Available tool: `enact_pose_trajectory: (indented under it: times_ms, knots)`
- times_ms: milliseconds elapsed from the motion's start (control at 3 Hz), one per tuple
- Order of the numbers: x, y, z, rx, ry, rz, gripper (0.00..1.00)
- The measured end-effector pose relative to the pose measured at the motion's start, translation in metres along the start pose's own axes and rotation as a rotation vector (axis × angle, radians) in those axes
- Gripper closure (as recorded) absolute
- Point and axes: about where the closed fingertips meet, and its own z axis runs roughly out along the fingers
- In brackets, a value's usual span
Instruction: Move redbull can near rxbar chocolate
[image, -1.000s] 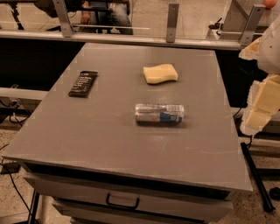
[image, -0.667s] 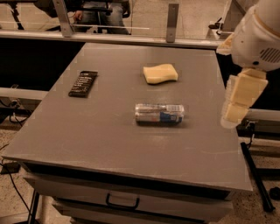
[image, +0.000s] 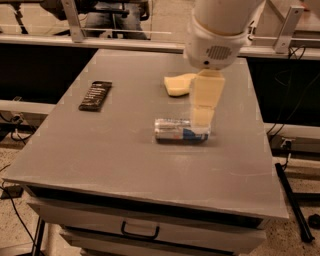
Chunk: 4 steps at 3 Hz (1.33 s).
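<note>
Silver redbull can (image: 173, 129) just beneath end effector (image: 202, 123)

1. The arm's white wrist housing (image: 216, 35) sits at the top, right of centre, toward the far side.
2. The cream gripper (image: 202, 120) hangs straight down from it, its tip well above the table, just right of the middle.

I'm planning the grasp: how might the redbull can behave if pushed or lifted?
The redbull can lies on its side on the table, so a nudge would probably roll it. Its shiny metal skin looks smooth, likely slippery. The gripper hangs over its end farther from the rxbar chocolate, so lifting there might tilt it.
</note>
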Motion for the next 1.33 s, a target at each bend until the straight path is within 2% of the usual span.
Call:
enact_pose_trajectory:
  times_ms: [333,667,1333]
  knots:
    - [-0.031,-0.024,0.047,-0.041,0.048,0.023,0.0]
    - [-0.039,-0.033,0.081,-0.066,0.078,0.05,0.0]
    - [-0.026,-0.028,0.13,-0.135,0.104,0.114,0.0]
